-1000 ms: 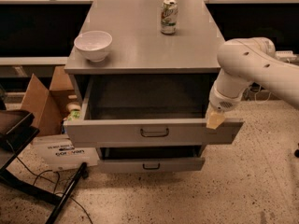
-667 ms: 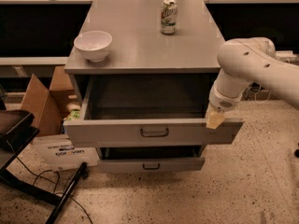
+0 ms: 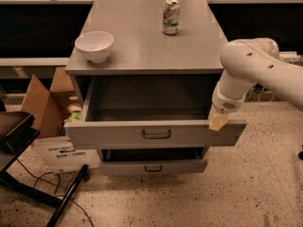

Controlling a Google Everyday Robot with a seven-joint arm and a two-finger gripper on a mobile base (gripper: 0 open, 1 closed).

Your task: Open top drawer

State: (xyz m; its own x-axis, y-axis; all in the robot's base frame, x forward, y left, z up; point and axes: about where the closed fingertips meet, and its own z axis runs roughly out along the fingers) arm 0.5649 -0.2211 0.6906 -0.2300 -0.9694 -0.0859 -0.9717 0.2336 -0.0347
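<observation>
The top drawer [image 3: 113, 135] of the grey cabinet is pulled out wide, showing its deep, empty grey box. Its wide front panel carries a small dark wire handle [image 3: 156, 134] at the centre. My gripper [image 3: 218, 121] is at the end of the white arm, at the drawer's right end, resting against the top edge of the front panel. A narrower lower drawer [image 3: 152, 166] sits below, pulled out slightly.
A white bowl [image 3: 94, 45] and a green-and-white can [image 3: 171, 16] stand on the cabinet top [image 3: 142, 46]. A cardboard box [image 3: 40, 103] and a white printed box [image 3: 66, 156] are on the floor at the left, beside a black chair base [image 3: 28, 188].
</observation>
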